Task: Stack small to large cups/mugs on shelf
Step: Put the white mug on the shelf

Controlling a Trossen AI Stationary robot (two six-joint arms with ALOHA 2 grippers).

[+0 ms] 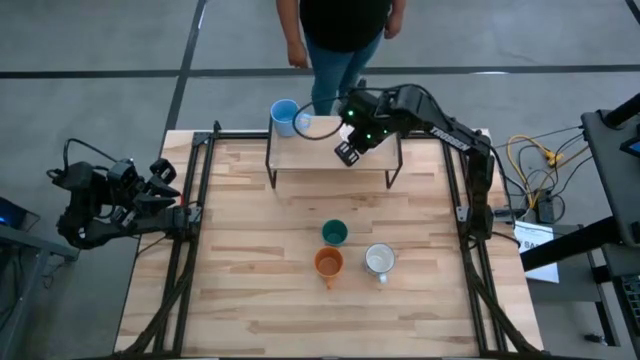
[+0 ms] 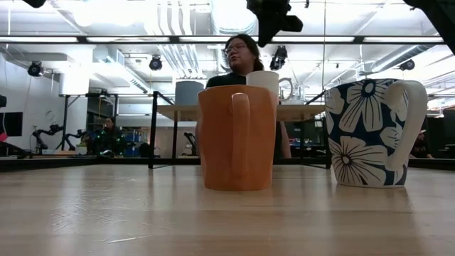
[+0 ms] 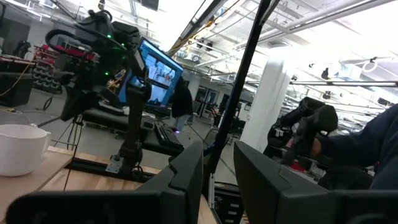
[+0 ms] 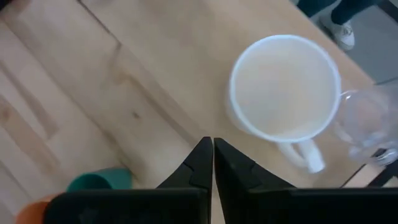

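Note:
On the shelf [image 1: 370,165] stand a light blue mug at its far left, a white mug [image 4: 283,87] near the middle and a clear glass [image 4: 367,121] to the right of that. My right gripper [image 4: 213,155] hovers shut above the shelf plank, just near of the white mug, holding nothing. On the tabletop stand a dark green cup [image 1: 334,233], an orange mug [image 2: 237,139] and a flowered dark blue and white mug [image 2: 370,131]. My left gripper [image 3: 217,168] waits open at the table's left edge.
A person [image 1: 340,40] stands just beyond the table's far edge, behind the shelf. Black frame rails [image 1: 195,215] run along the table's left and right sides. Bare wood lies between the shelf and the three vessels on the table.

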